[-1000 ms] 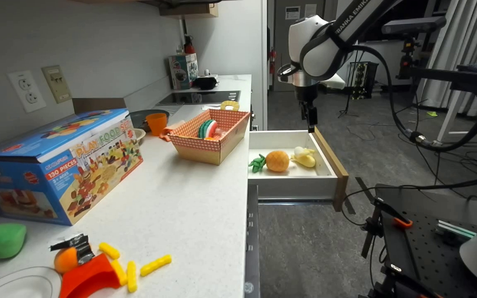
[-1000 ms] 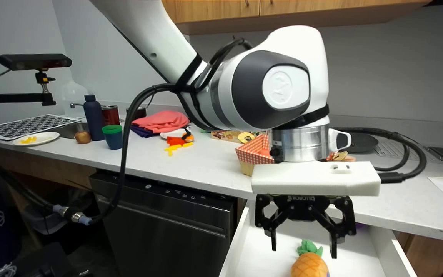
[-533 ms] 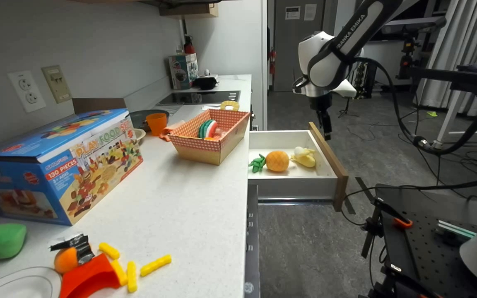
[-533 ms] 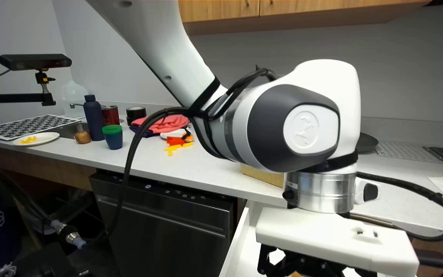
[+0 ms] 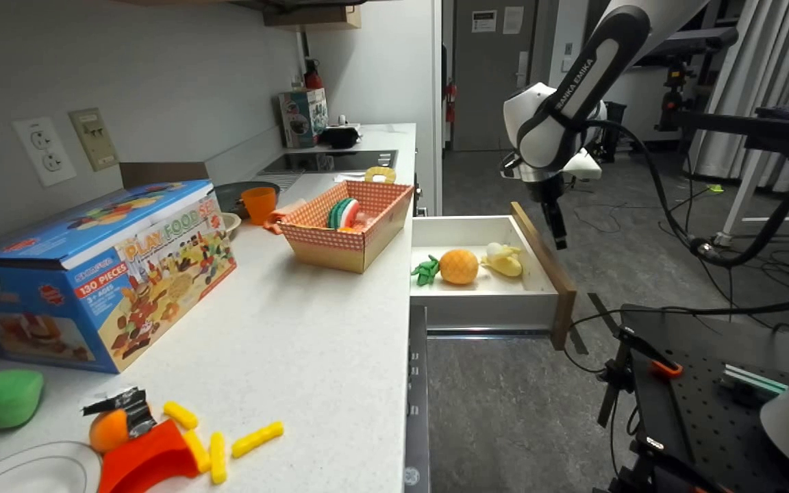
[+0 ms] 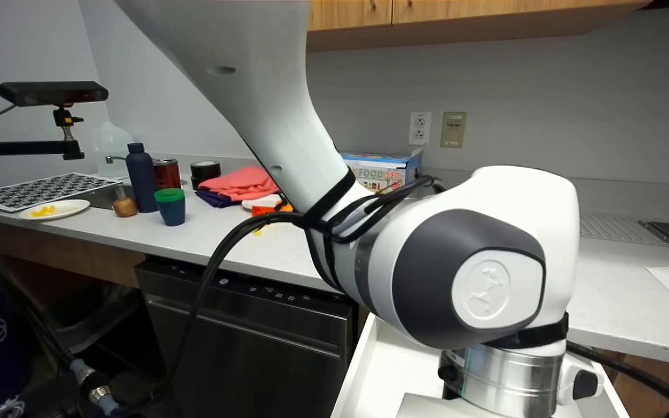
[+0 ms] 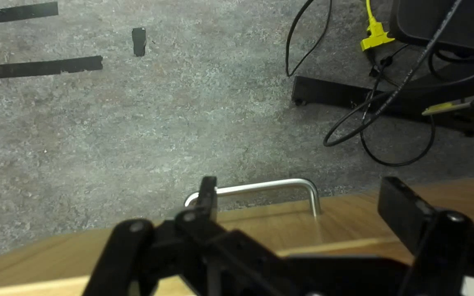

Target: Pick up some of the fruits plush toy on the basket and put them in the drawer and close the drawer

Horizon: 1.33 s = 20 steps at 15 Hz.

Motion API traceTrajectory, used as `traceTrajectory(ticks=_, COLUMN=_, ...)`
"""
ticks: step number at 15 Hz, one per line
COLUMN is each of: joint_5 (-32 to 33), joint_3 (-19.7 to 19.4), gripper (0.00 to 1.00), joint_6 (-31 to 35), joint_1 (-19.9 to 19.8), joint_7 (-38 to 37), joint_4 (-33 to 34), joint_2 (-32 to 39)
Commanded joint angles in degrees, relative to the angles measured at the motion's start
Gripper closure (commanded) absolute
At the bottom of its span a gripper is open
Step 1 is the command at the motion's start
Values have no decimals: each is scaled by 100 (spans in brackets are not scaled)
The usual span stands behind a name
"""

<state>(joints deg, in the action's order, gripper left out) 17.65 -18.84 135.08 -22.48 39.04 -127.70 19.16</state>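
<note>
Judging by what lay in the drawer [image 5: 487, 313], we took the task to be well along but unfinished. Inside, an orange pineapple toy [image 5: 459, 267] lay with its green leafy top towards the edge under the counter [image 5: 298, 356], and a yellow toy [image 5: 504, 261] sat nearer the front panel [image 5: 564, 318]. A striped watermelon slice [image 5: 344, 213] was in the basket [image 5: 329, 257], which stood at the counter's front edge. Since only some of the fruits were asked for, we thought the loading was probably enough, though we could not be sure. Closing was left to do: the drawer stood pulled well out. The gripper [image 7: 300, 196] had its jaws spread wide and held nothing. In the wrist view the handle [image 7: 266, 186] showed in the gap, but whether the gripper was over the panel's top edge or beyond it, we could not tell. We supposed a push inward on that panel was called for.
</note>
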Motion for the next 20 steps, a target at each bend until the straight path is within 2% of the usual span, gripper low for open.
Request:
traceTrajectory(ticks=1, joint_5=214, joint_3=-3, gripper=0, joint_6=139, joint_1=-69, joint_7=-122, joint_4=227, joint_2=379)
traceTrajectory(ticks=8, joint_5=-234, joint_3=394, gripper=0, joint_6=603, joint_1=-240, joint_7=186, joint_4=615, joint_2=826)
traceTrajectory(ticks=12, joint_5=-769, joint_3=767, gripper=0, joint_6=929, joint_1=-401, joint_7=433, joint_4=821, joint_2=924)
traceTrajectory(ticks=20, joint_5=-1532, joint_3=1451, gripper=0, joint_6=1736, joint_1=-342, joint_7=444, joint_4=1395, joint_2=1138)
